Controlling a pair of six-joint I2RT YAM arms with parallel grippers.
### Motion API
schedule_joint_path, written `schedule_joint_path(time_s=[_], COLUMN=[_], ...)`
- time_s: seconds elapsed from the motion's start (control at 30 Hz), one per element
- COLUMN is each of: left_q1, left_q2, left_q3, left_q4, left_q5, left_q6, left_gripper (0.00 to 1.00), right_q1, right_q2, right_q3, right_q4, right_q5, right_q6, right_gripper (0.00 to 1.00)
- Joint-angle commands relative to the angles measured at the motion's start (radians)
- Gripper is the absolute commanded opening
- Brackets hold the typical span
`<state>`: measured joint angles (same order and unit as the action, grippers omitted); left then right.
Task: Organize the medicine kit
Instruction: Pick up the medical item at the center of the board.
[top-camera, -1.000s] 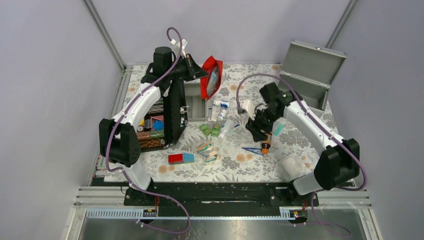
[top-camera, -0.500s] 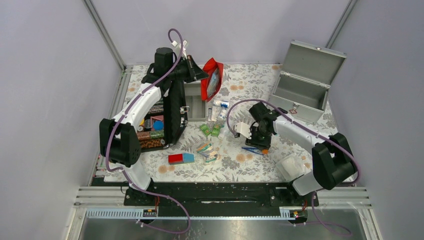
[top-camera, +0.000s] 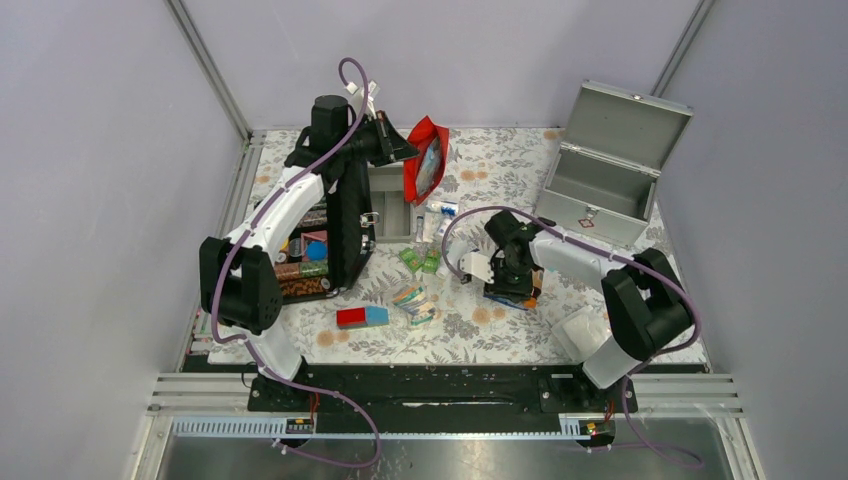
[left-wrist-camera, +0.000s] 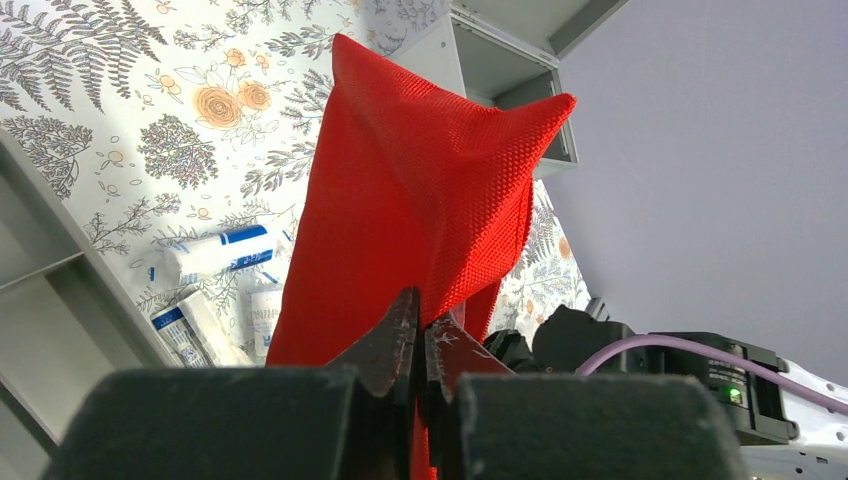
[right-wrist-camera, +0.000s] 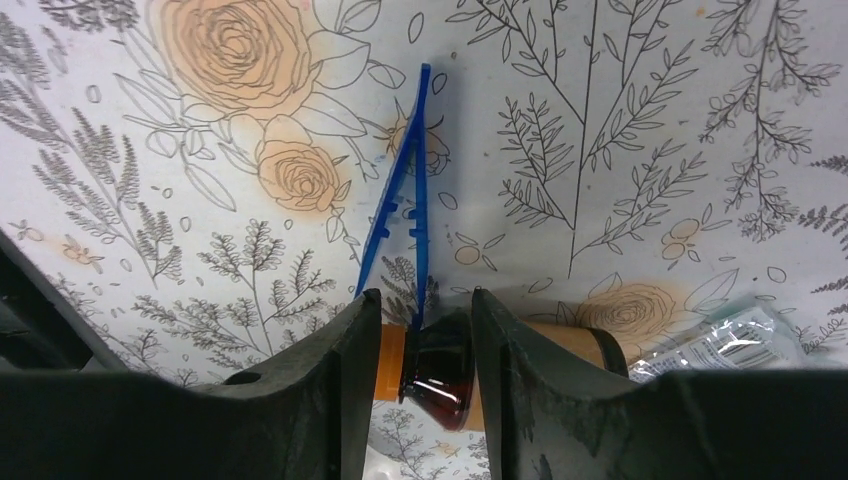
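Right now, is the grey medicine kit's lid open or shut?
Open: on the medicine kit, the lid stands raised behind the box, leaving its inside exposed from above.

White-shelled left arm (top-camera: 280, 205), matching right arm (top-camera: 575, 258), black joints, purple cables (left-wrist-camera: 650, 345), scuffed matte-black pincer fingers (right-wrist-camera: 330, 390)

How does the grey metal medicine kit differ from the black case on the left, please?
The medicine kit is pale grey metal, while the black case is dark. The kit stands at the far right and the case at the left. Nothing shows inside the kit, whereas the case holds colourful items. Both stand open with their lids raised.
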<state>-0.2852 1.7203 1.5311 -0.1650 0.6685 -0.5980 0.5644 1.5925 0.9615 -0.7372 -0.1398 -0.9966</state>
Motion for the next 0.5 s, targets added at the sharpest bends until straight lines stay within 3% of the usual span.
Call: schedule_joint_path(time_s=[0.0, 0.27, 0.47], left_q1=[-0.001, -0.001, 0.0], left_q2=[-0.058, -0.06, -0.06], left_q3=[0.003, 0.002, 0.003], left_q4=[0.044, 0.044, 0.038], left_q5=[-0.015, -0.011, -0.016], left_q6=[0.012, 0.014, 0.02], left_gripper=[0.0, 0.0, 0.0], right_q1=[0.018, 0.047, 0.062], right_q2=[0.049, 0.122, 0.132], right_q3=[0.013, 0.027, 0.049], right_q4=[0.018, 0.027, 0.029], right_q5=[0.055, 0.107, 0.108], right_q6=[-0.013, 0.013, 0.054], right_gripper=[0.45, 0.34, 0.09])
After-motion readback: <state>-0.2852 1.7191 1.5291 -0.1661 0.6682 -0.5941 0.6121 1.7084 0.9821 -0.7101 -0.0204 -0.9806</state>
